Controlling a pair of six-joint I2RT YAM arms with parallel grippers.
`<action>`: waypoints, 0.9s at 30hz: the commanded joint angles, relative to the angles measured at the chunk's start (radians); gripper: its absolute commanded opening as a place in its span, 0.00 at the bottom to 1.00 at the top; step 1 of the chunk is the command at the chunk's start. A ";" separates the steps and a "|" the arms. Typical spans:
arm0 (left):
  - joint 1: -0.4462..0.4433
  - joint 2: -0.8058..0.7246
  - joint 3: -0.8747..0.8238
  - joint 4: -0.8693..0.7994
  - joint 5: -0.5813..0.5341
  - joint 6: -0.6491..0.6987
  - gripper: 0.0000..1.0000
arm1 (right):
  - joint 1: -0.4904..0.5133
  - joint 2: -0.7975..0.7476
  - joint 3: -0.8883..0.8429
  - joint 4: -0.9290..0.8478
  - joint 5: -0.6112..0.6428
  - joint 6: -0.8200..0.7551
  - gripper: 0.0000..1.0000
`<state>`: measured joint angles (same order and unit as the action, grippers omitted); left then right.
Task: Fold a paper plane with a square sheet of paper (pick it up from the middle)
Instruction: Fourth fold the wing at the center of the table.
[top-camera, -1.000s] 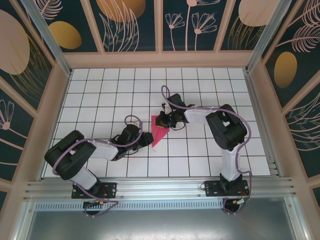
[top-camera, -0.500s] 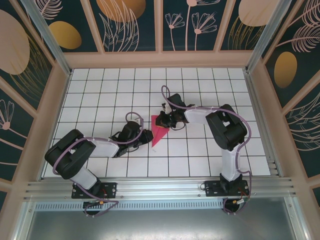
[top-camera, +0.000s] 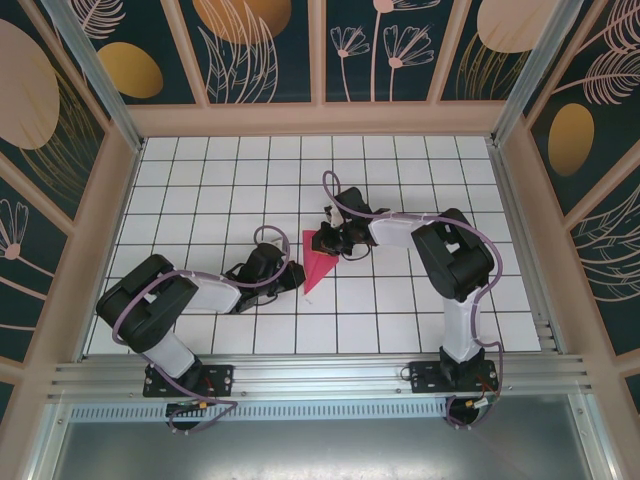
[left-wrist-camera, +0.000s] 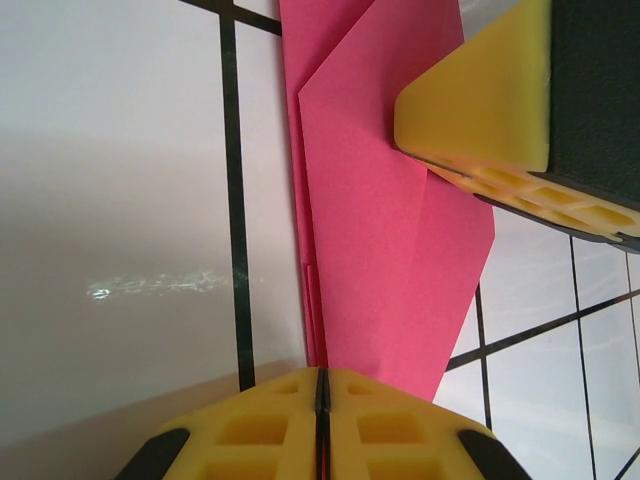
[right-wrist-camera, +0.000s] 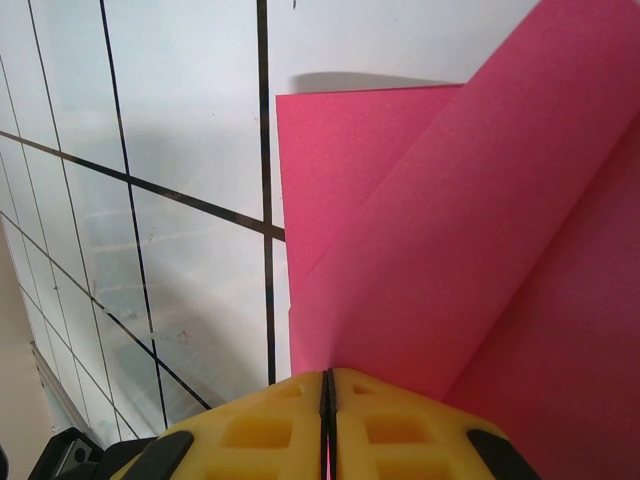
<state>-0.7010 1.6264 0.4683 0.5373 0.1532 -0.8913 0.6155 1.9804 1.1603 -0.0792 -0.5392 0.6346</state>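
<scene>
On the left, my left arm (top-camera: 190, 300) has stayed almost still over the last second. The left jaws have come together on the near tip of the paper plane (top-camera: 318, 262). From that wrist I see the pink layers run straight into the seam between the pads (left-wrist-camera: 260, 430). The plane lies mid-desk, a narrow pink dart with its point toward me. At its far end the right jaws, on the right arm (top-camera: 450, 255), stay clamped on the paper, unchanged. With both ends now pinned, I judge the next crease can be worked without the paper sliding.
</scene>
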 joint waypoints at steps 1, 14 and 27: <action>0.007 0.016 0.017 -0.023 0.000 0.025 0.12 | 0.006 -0.008 0.013 -0.006 0.016 0.005 0.13; 0.007 0.033 0.044 -0.062 0.001 0.052 0.13 | 0.013 0.028 0.004 -0.035 0.060 0.001 0.12; 0.006 -0.001 0.062 -0.113 -0.027 0.064 0.15 | 0.021 0.051 -0.017 -0.063 0.136 -0.001 0.11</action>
<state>-0.7010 1.6405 0.5125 0.4789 0.1490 -0.8543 0.6266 1.9968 1.1603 -0.0994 -0.4587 0.6342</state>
